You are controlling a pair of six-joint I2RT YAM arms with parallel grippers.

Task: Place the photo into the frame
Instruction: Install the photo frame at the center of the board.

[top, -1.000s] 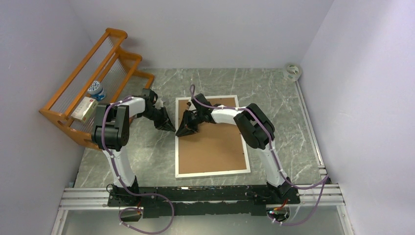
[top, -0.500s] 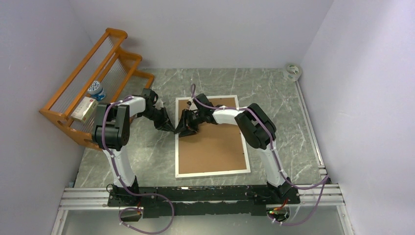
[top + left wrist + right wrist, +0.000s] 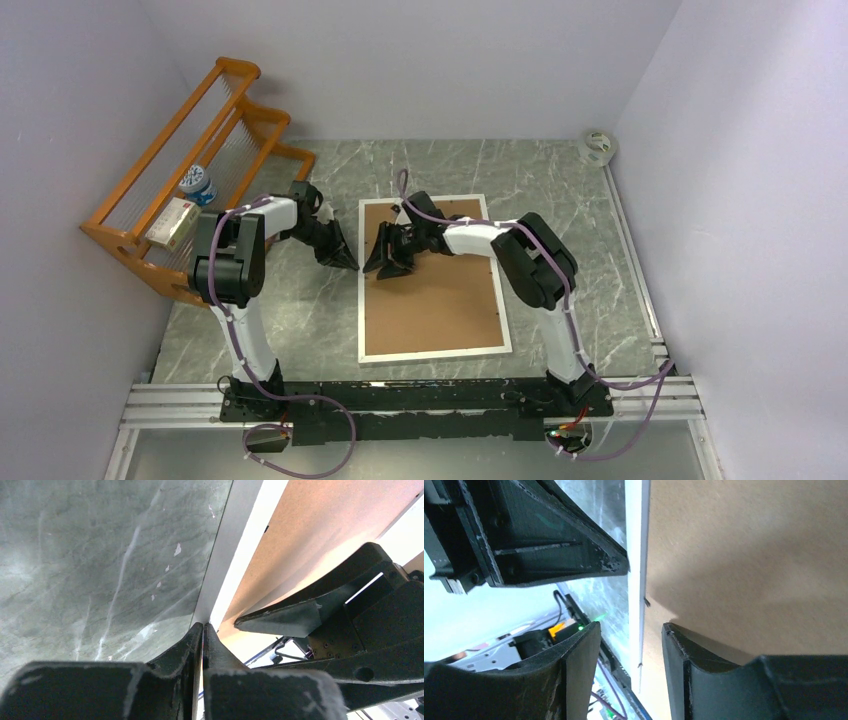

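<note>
Narrows right gripper (image 3: pixel 390 265), released, drifting toward 3 o'clock above frame (image 3: pixel 440 310), back-up on counter (image 3: pixel 300 310), long axis 12-to-6; left gripper (image 3: pixel 350 263) clenched empty at its 9 o'clock rail; photo unseen.

This looks like a robotics lab test cell. 2 white-and-black arms, left arm (image 3: pixel 243 335) and right arm (image 3: pixel 560 335), are bolted to an aluminium rail (image 3: pixel 170 402) along the bottom of the top view, with purple cables (image 3: pixel 335 440) looping below it. Plain pale walls (image 3: pixel 420 60) box in the grey marble-pattern tabletop (image 3: pixel 300 310) on 3 sides. An orange wooden rack (image 3: pixel 150 165) stands at the upper left, and a tape roll (image 3: pixel 599 146) sits in the upper right corner.
</note>
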